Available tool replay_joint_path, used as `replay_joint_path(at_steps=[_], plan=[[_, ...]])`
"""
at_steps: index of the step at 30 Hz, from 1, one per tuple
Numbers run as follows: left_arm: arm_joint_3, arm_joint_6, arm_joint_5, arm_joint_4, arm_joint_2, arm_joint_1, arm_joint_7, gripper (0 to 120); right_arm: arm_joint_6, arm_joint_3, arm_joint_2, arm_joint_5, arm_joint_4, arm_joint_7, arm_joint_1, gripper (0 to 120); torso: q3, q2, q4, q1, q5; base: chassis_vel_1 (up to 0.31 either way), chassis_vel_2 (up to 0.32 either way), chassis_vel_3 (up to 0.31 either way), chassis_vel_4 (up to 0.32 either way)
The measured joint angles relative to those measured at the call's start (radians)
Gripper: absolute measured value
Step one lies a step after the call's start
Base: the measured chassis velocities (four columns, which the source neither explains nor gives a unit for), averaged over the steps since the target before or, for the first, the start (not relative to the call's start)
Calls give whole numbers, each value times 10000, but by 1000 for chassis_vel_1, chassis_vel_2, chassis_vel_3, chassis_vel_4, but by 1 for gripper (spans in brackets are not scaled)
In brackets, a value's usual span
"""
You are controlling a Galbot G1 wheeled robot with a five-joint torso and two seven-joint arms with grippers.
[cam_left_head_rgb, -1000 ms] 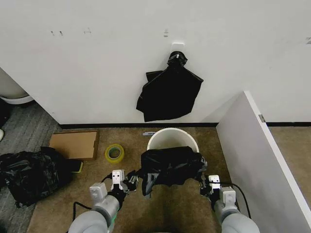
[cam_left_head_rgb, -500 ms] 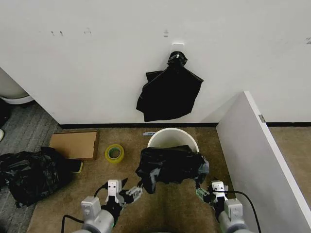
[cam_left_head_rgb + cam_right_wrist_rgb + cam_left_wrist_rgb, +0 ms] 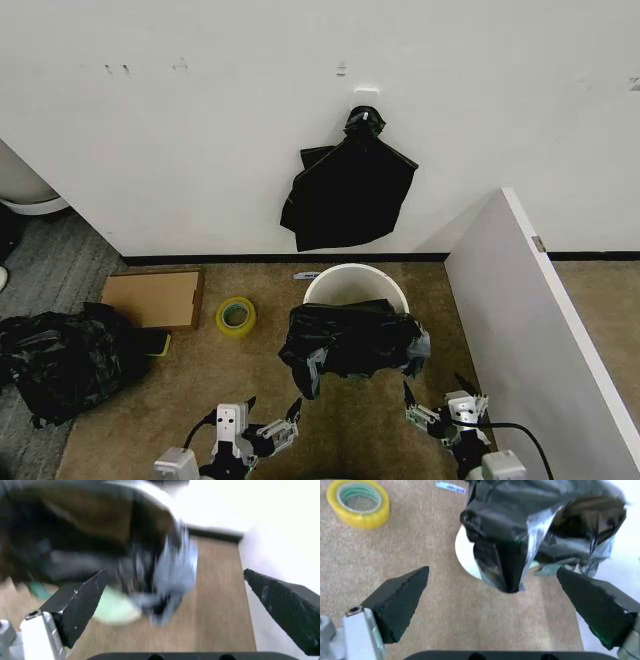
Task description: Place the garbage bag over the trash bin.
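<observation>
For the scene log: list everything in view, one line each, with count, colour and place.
garbage bag: 1, black, draped over the near rim of the trash bin.
trash bin: 1, white, on the carpet by the wall.
bundle of bags: 1, black, hanging on the wall above the bin.
tape roll: 1, yellow, left of the bin.
cardboard: 1, brown, flat by the wall.
plastic heap: 1, black, far left.
partition: 1, white, right.
left gripper: black fingers, open, near the bag's left side.
right gripper: black fingers, open, near its right side.

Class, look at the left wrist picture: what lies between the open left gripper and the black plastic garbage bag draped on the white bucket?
Only bare brown carpet separates the left gripper from the garbage bag.
</observation>
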Motion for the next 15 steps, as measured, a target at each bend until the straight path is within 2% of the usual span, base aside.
replay_joint_path(at_steps=[4,5,7,8,11,12,13,15], plan=[[-16,-168,254,-54,-187,156,34,100,539,182,-109,-66,224,-160,-152,100,0,0,0,0,0,0,0,0,0],[-17,-347,525,-66,-404,252,99,100,909,431,-274,-22,463,-376,-157,100,1,0,0,0,0,0,0,0,0],[-32,-668,1195,-2,-837,310,228,100,1012,751,-588,419,829,-710,98,100,0,0,0,0,2,0,0,0,0],[-32,-668,1195,-2,-837,310,228,100,1012,751,-588,419,829,-710,98,100,0,0,0,0,2,0,0,0,0],[-73,-1443,2639,404,-1662,363,742,100,463,1342,-1508,1759,1128,-1325,990,100,1,0,7,1,2,0,0,0,0],[-77,-1902,3350,771,-1930,221,1041,100,216,1759,-2032,2416,1173,-1669,1191,100,2,0,10,2,5,0,0,0,0],[-93,-2230,3957,1045,-2113,104,1266,100,-2,2005,-2398,2859,1181,-1835,1312,100,2,0,-14,1,2,0,0,0,0],[-114,-2667,4712,1377,-2498,122,1535,100,-657,2229,-3144,3749,1110,-2080,1856,100,2,0,-2,1,6,0,0,0,0]])
